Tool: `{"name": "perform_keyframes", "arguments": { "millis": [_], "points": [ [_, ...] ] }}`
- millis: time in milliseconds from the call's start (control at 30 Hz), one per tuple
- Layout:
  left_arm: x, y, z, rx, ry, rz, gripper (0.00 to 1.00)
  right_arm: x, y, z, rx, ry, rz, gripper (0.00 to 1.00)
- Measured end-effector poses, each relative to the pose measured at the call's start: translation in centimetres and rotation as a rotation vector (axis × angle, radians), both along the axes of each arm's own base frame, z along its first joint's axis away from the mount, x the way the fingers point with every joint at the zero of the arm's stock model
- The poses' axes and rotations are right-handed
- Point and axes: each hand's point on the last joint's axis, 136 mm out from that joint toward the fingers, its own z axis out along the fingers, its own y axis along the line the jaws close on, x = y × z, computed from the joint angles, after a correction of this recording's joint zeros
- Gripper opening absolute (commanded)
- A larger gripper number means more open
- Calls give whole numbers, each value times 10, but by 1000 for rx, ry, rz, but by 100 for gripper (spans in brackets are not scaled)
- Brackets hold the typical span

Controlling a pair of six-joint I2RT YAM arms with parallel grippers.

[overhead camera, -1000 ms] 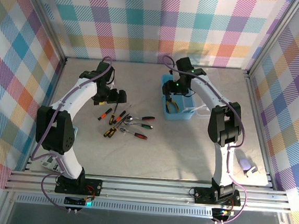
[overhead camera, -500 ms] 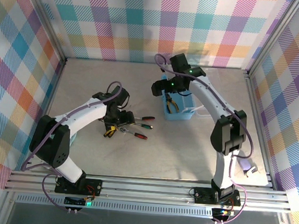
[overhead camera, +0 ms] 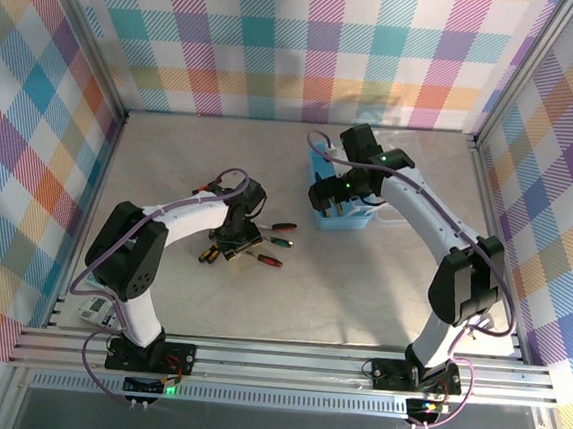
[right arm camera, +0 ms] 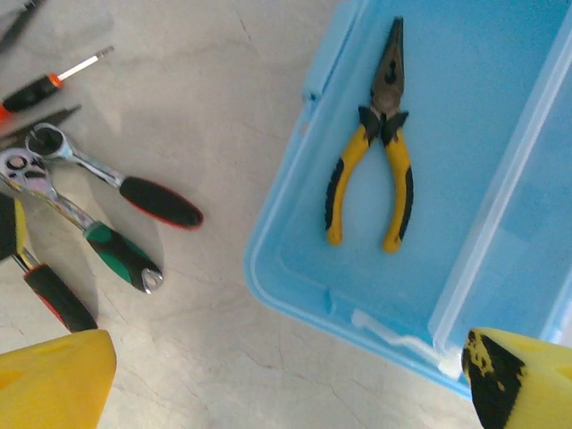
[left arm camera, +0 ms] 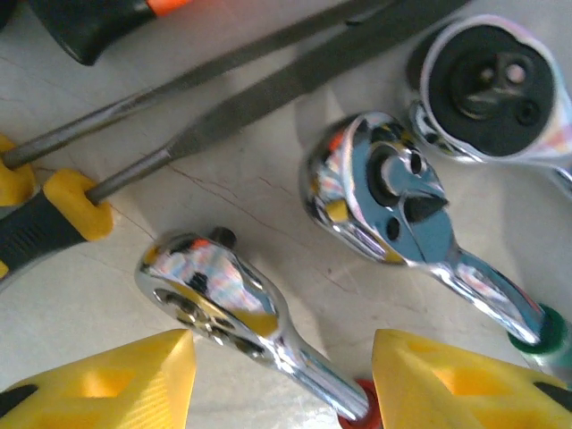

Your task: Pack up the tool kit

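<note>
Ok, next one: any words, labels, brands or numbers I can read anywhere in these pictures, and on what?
No text can be read anywhere.
ratchet heads: the chrome carries only reflections, no legible marking.
pliers in the blue case: no brand visible on the yellow and black handles.
pale device at the table's near left edge: too small to read.

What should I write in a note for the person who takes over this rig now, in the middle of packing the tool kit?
Left gripper: open, fingers either side of a red-handled wrench, not gripping yet.
Right gripper: open, empty, over the case's edge.
Done: the yellow-handled pliers lie in the open case.
Left: the other wrenches and the screwdrivers on the table go in; then shut the case.
</note>
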Motion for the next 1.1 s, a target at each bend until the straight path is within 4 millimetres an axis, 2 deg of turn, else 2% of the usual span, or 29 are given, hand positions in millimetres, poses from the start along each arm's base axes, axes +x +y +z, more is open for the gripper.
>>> {"name": "perform_keyframes", "arguments": {
  "millis": [167, 233, 300, 433, 467, 733, 933, 1033, 1100],
  "points": [
    [2, 10, -11, 62, 6, 34, 48, -6, -4, 2, -1, -5, -1, 99],
    [2, 13, -13, 80, 8, 41, 43, -5, -4, 1, 0, -5, -2, 99],
    [2, 14, -13, 88, 8, 50, 34, -4, -5, 1, 0, -5, -6, 99],
    [0, 17, -12, 100, 18, 50, 5, -4, -6, 1, 1, -5, -9, 99],
    [1, 16, -10, 102, 12, 46, 0, -3, -7, 1, 1, -5, -10, 99],
    [13, 15, -7, 115, -27, -6, 0, -3, -8, 1, 1, -4, -14, 99],
    [15, 8, -1, 102, -54, -161, 0, -4, -5, 1, 18, 5, -5, 99],
    [17, 2, 17, 73, -109, -261, 0, -7, -2, 2, 45, 18, 8, 99],
    [21, -5, 42, 37, -185, -329, 0, -9, 2, 3, 72, 32, 19, 99]
  ]
}}
